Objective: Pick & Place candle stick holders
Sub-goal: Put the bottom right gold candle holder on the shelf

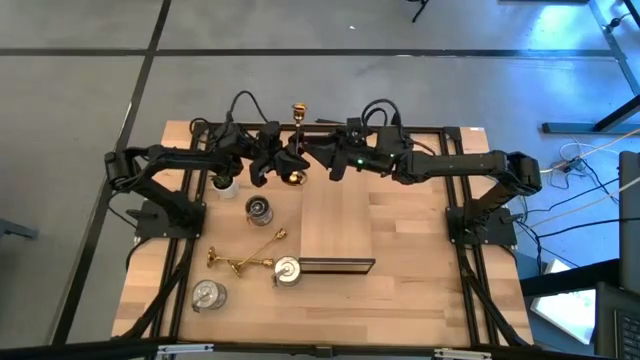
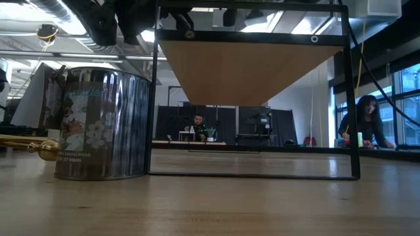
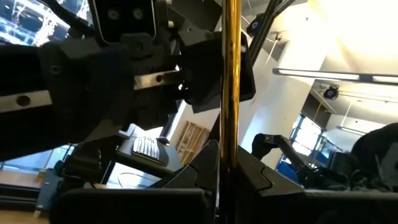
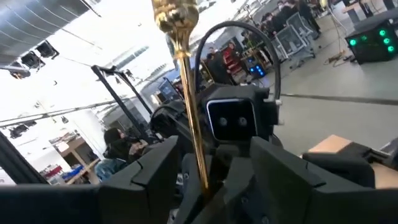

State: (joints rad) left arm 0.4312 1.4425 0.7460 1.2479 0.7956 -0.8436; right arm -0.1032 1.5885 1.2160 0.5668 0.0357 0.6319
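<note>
I am clenching my left gripper [image 3: 227,177] on the slim shiny gold candle stick holder [image 1: 297,135], held just beyond the far end of the long rectangular wooden board [image 1: 337,225]. My right gripper [image 4: 208,180] is bracketing the same stem; I cannot tell whether it is gripping. This appears to be a hand-over, and the next move calls for one firm grip before the other lets go.

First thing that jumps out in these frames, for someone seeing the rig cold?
Both grippers meet at the table's far edge around one slim gold candle holder: the left gripper is shut on its stem, and the right gripper has its fingers either side of the same stem. Nearer the front, two more gold holders lie tipped over left of the wooden board, with silvery cups around them.
</note>
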